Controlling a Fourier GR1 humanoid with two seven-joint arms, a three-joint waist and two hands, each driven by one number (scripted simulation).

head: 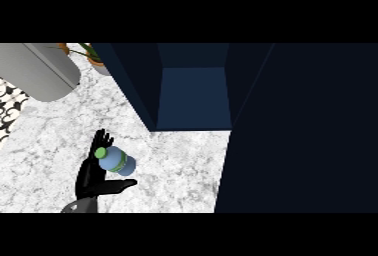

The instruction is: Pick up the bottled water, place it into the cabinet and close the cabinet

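Black and matte, my left robot hand (93, 175) comes in from the lower edge, fingers straight and pointing up the view, thumb splayed to the right; I log it as open. The bottled water (115, 161), a pale blue rounded cylinder with a green cap, stands on the white marbled bench (52, 135), touching the fingers' right side above the thumb. Beyond it, the dark blue cabinet (193, 95) stands open.

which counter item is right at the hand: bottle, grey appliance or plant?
The bottled water, beside the left hand; grey appliance and potted plant sit far back.
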